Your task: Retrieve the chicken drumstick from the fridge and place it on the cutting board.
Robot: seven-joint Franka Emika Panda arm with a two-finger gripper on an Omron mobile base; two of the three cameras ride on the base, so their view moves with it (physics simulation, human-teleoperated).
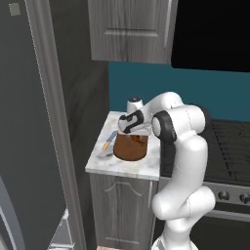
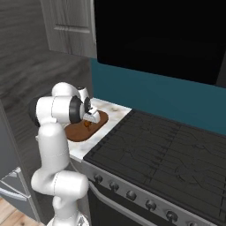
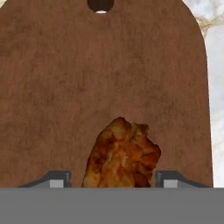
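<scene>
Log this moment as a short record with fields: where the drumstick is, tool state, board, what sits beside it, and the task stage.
drumstick: chicken drumstick lying on the cutting board, between the fingertips
tool: tool low over the board, jaws apart with gaps on both sides of the meat
board: on the marble counter left of the stove
beside board: knife at its left edge
fridge: fridge at far left
stage: drumstick on the board, tool not yet withdrawn

Left base view: behind-left, facing the marble countertop [image 1: 122,166].
Right base view: behind-right, same countertop (farther off).
Hand view: close above the dark-brown wooden cutting board [image 3: 105,78].
</scene>
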